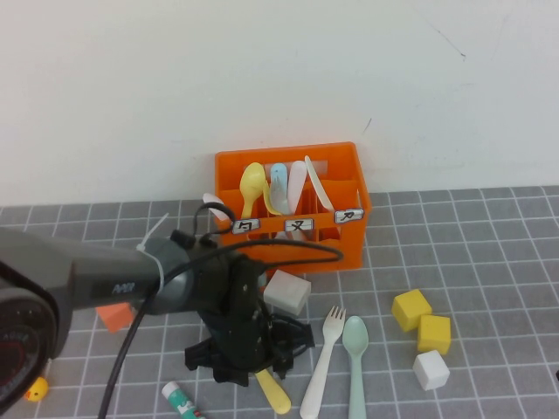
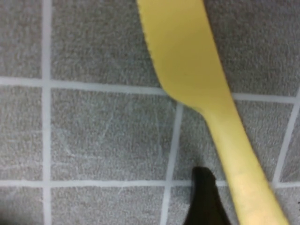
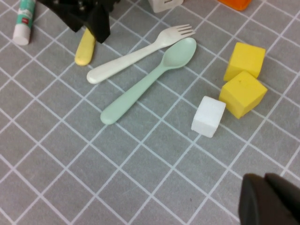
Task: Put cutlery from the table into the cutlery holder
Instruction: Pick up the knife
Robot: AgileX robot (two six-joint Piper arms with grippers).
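Observation:
The yellow knife [image 1: 273, 392] lies on the grey table [image 1: 489, 262] at the front, under my left gripper [image 1: 251, 365]. That gripper is open and low over the knife, with its jaws on either side of the handle. In the left wrist view one dark finger [image 2: 204, 200] sits just beside the knife [image 2: 192, 79], not touching it. The white fork [image 1: 323, 362] and mint-green spoon [image 1: 355, 364] lie side by side to the right. The orange cutlery holder [image 1: 349, 234] stands behind and holds several pieces. My right gripper [image 3: 266, 199] is shut and empty, above the table off to the right of the cubes.
A pale grey cube [image 1: 286, 291] sits in front of the holder. Two yellow cubes [image 1: 410, 309] [image 1: 434, 333] and a white cube [image 1: 431, 369] are at the right. A small orange cube [image 1: 113, 316], a green-and-white tube [image 1: 182, 400] and a yellow duck [image 1: 35, 389] are at the left.

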